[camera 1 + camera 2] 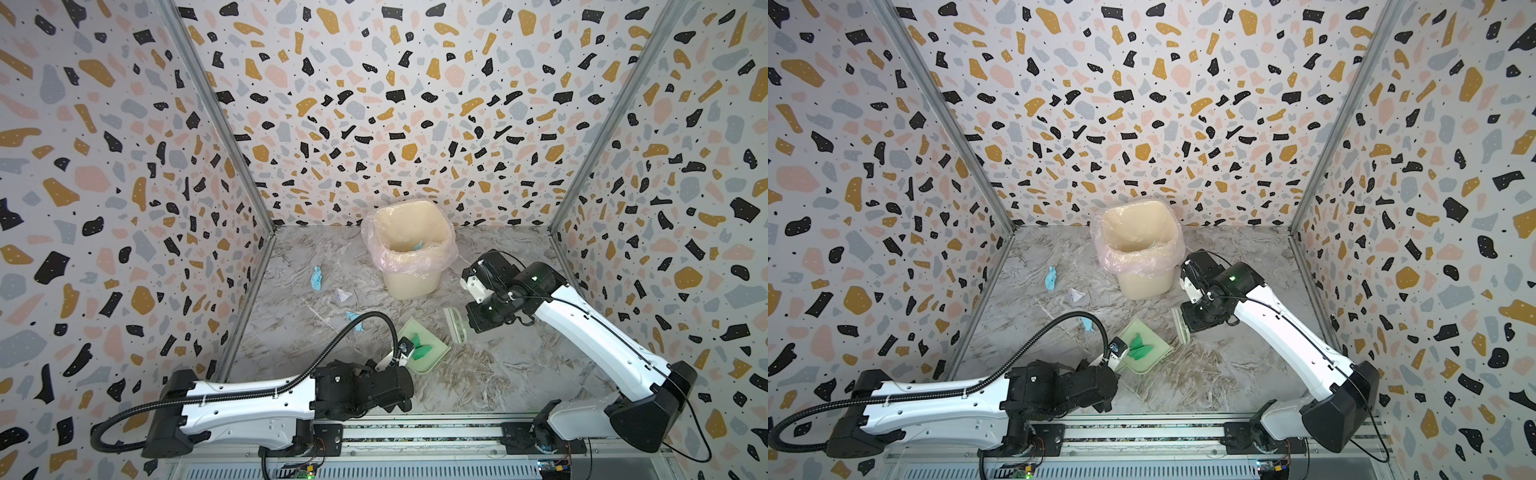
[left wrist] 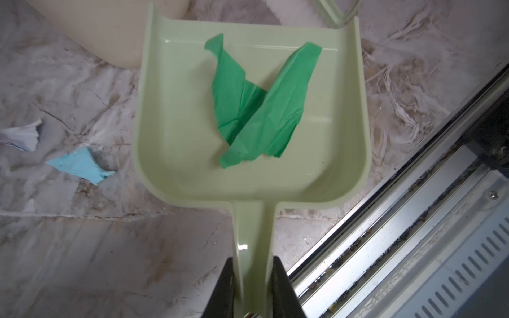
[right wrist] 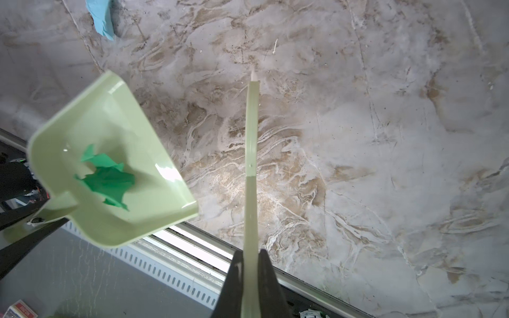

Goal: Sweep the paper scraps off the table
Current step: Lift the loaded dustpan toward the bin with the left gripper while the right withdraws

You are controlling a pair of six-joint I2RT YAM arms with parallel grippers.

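My left gripper (image 2: 253,265) is shut on the handle of the pale green dustpan (image 2: 154,115), which holds two green paper scraps (image 2: 259,110) and shows in both top views (image 1: 436,353) (image 1: 1152,357). My right gripper (image 3: 251,265) is shut on the pale green brush (image 3: 252,137), held just right of the pan's mouth (image 1: 455,324). On the table (image 1: 519,365), left of the pan, lie a light blue scrap (image 1: 316,277), a white scrap (image 1: 343,295) and another light blue scrap (image 1: 354,320). The left gripper's fingers are hidden under its arm in both top views.
A cream bin (image 1: 409,266) with a clear liner stands at the back middle, with a bluish scrap inside (image 1: 417,246). Speckled walls close the table on three sides. A metal rail (image 1: 415,434) runs along the front edge.
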